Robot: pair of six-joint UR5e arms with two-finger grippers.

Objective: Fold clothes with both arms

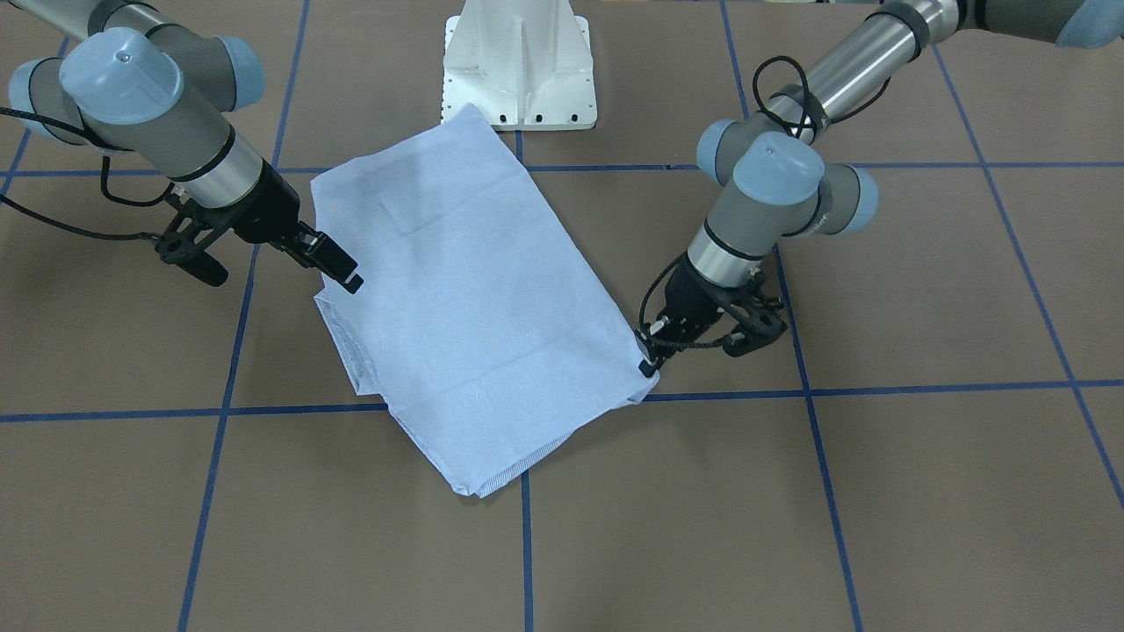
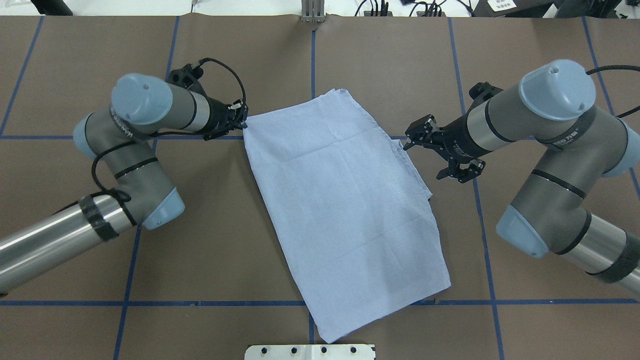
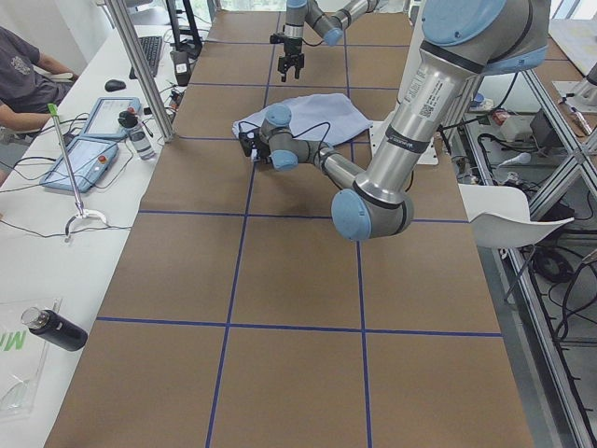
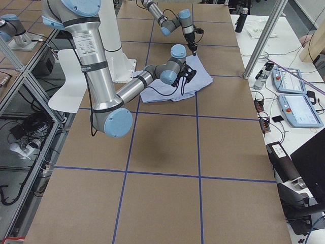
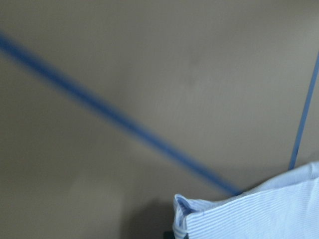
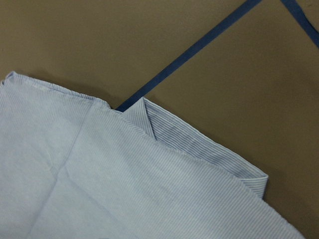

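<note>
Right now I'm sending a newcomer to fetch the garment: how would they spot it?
On the blue-taped brown table, look ahead of the white pedestal base, between the left arm and the right arm. The shirt lies flat there, folded into a slanted rectangle: the only light blue, finely striped cloth.

The brown bench (image 2: pixel 225 240) is ruled into squares by blue tape lines (image 2: pixel 200 303). One shirt (image 2: pixel 345 210), folded into a rectangle, lies askew across the grid at mid-bench. A white base (image 1: pixel 518 79) stands just beside its robot-side corner.
</note>
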